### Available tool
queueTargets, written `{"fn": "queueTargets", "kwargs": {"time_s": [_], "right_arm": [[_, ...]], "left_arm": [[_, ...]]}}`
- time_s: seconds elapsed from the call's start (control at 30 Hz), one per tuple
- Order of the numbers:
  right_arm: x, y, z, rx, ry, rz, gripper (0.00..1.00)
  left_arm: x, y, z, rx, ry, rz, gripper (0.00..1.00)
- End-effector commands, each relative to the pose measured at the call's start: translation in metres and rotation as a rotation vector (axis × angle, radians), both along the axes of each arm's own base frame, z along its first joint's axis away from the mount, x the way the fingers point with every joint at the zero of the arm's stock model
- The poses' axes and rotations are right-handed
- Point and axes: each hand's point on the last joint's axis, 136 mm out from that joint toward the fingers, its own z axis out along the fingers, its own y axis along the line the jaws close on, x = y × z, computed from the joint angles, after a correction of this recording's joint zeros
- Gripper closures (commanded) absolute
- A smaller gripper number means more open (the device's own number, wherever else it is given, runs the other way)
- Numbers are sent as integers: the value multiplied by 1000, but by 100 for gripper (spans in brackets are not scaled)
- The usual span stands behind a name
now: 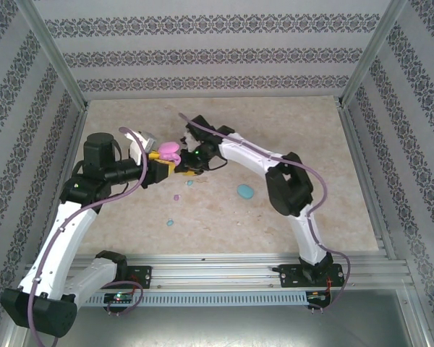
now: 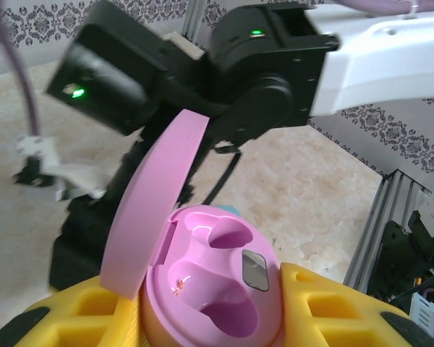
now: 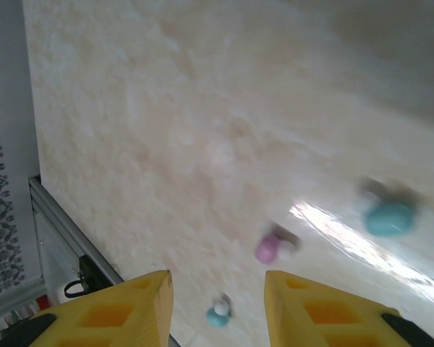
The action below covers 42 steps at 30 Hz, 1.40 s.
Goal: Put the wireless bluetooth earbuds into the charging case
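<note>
The right arm's wrist crowds the open pink case, seemingly leaving only its near side free.

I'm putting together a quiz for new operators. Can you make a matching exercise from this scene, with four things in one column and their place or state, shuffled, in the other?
Things:
1. pink case
2. blue case
3. pink earbud
4. right gripper

Places or states:
A. lying on the table next to the right arm
B. fingers apart, nothing between them
C. gripped by the left gripper, lid open, both wells empty
D. tiny, loose on the table

Pairs: 1-C, 2-A, 3-D, 4-B
</note>
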Motion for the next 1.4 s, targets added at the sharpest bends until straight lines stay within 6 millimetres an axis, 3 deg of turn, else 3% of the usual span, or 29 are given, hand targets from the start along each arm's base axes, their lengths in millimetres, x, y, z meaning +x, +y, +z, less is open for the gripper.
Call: {"fn": "queueTargets", "kwargs": {"time_s": [0.0, 0.4, 0.7, 1.03, 1.37], "right_arm": [[-17, 10, -5, -30, 23, 110, 59], [-22, 30, -46, -63, 19, 211, 52], [-27, 26, -64, -88, 42, 268, 48], [-62, 13, -64, -126, 44, 432, 49], [-79, 11, -60, -129, 40, 476, 53]], "left_arm": [[-6, 5, -5, 8, 14, 12, 94], [-14, 6, -8, -11, 16, 25, 94], [-15, 6, -8, -19, 19, 27, 95], [-16, 7, -7, -17, 15, 32, 94], [-19, 9, -5, -5, 12, 36, 95]]}}
